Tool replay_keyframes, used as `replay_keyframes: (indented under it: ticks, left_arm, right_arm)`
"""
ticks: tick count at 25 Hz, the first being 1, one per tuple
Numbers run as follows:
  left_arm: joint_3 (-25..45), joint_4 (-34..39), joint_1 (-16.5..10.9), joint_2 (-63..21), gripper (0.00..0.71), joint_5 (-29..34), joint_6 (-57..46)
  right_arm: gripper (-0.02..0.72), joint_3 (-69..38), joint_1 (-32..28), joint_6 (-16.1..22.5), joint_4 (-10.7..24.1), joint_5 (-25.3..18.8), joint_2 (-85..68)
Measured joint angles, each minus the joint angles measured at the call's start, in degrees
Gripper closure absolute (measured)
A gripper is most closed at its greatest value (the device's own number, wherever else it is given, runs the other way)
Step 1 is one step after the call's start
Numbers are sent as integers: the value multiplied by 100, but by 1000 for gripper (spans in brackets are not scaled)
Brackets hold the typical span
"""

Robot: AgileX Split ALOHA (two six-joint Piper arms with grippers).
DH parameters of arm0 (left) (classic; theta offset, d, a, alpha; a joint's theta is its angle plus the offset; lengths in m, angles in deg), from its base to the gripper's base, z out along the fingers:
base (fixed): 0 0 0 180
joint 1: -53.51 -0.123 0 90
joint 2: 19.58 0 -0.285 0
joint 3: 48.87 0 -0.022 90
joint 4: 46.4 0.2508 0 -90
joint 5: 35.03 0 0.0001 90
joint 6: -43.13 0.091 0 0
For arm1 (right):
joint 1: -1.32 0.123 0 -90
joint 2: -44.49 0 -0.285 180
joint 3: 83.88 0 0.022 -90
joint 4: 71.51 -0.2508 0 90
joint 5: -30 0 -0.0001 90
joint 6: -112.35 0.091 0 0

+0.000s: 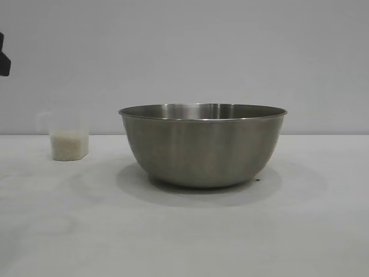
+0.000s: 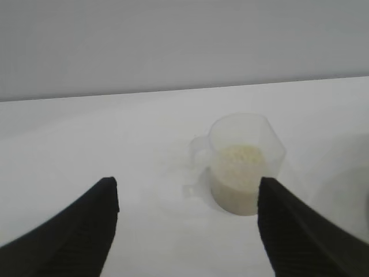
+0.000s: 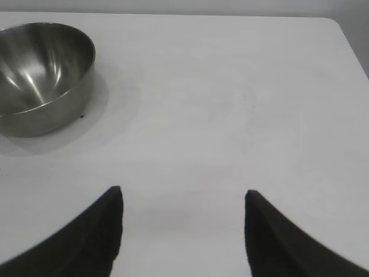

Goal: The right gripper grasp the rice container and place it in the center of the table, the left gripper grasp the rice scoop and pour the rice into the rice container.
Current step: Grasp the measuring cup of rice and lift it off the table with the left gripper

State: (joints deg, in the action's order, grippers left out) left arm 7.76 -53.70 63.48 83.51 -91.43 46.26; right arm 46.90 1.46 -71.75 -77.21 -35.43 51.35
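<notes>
white table [image 1: 184,242], left gripper [image 2: 187,199] jaws apart near rice scoop [image 2: 245,164]

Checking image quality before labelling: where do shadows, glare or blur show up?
Exterior view: soft shadow rings the rice container on the table. Right wrist view: bright streaks of glare inside the container. Left wrist view: the rice scoop looks soft, its handle faint.

One rice container [image 1: 203,147], one rice scoop [image 1: 69,138] with rice [image 1: 69,145], one table [image 1: 184,236], two tools: left tool [image 2: 187,199], right tool [image 3: 183,202].
</notes>
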Motion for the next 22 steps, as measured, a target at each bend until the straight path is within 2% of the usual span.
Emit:
replay_keyframes:
  ticks: [6, 16, 22]
  left_arm:
    - [-15, 38, 0, 724, 259, -800, -22]
    - [-627, -66, 0, 1592, 259, -872, -22]
    - [-901, -66, -165, 1952, 259, -872, -22]
  right_arm:
    - [268, 0, 0, 0, 0, 0, 0]
    - [268, 0, 0, 0, 0, 0, 0]
    - [268, 0, 0, 0, 0, 0, 0]
